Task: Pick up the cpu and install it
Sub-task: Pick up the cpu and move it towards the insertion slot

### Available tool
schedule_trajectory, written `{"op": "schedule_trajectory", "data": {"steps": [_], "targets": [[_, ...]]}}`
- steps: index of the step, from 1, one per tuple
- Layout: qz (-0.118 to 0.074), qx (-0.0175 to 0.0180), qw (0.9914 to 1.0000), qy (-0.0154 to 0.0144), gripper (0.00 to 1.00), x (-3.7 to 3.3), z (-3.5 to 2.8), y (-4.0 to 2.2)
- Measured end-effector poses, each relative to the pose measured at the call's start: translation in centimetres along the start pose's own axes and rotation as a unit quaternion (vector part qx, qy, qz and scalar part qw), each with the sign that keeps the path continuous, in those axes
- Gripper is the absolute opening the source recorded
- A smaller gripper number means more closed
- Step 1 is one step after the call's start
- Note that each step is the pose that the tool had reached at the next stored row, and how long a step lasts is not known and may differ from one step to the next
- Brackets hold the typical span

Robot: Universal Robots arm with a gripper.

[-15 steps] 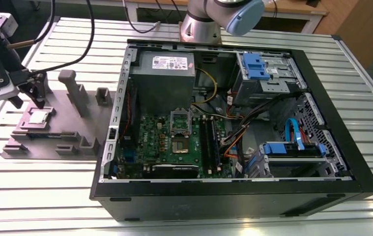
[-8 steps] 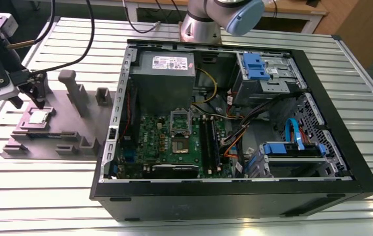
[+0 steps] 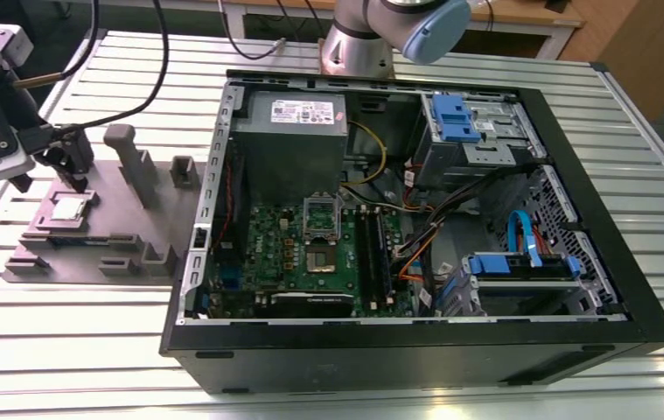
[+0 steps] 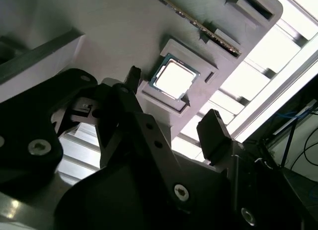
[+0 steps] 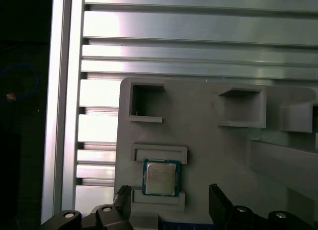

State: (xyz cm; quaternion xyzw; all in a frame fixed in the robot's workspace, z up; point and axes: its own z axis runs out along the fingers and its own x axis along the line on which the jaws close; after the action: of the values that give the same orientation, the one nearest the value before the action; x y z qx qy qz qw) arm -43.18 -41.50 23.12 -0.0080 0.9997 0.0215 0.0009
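The gripper (image 3: 66, 178), fingers spread, hovers over the cpu (image 5: 161, 178); it should descend centred and square, straddling opposite edges.

I can read no text from here. The clearest print is a white label (image 3: 306, 111) on the grey power-supply box (image 3: 290, 162), inside the computer case (image 3: 425, 350) against its far wall in the exterior view. It carries dark lines I cannot make out. A small pale sticker (image 3: 492, 126) on the drive cage (image 3: 471, 153), also inside the case, is just as unreadable. Outside the case, off its exterior-view left side, the cpu (image 5: 160, 178) bears faint markings in the first wrist view, too dim to read.
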Motion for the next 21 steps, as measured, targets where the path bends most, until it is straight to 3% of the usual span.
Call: {"op": "schedule_trajectory", "data": {"steps": [11, 21], "targets": [[0.000, 0.0000, 0.99999, 0.0039, 0.72, -0.05, 1.84, -0.16], [0.000, -0.0012, 0.99999, 0.0038, 0.72, -0.05, 2.08, -0.17]]}}
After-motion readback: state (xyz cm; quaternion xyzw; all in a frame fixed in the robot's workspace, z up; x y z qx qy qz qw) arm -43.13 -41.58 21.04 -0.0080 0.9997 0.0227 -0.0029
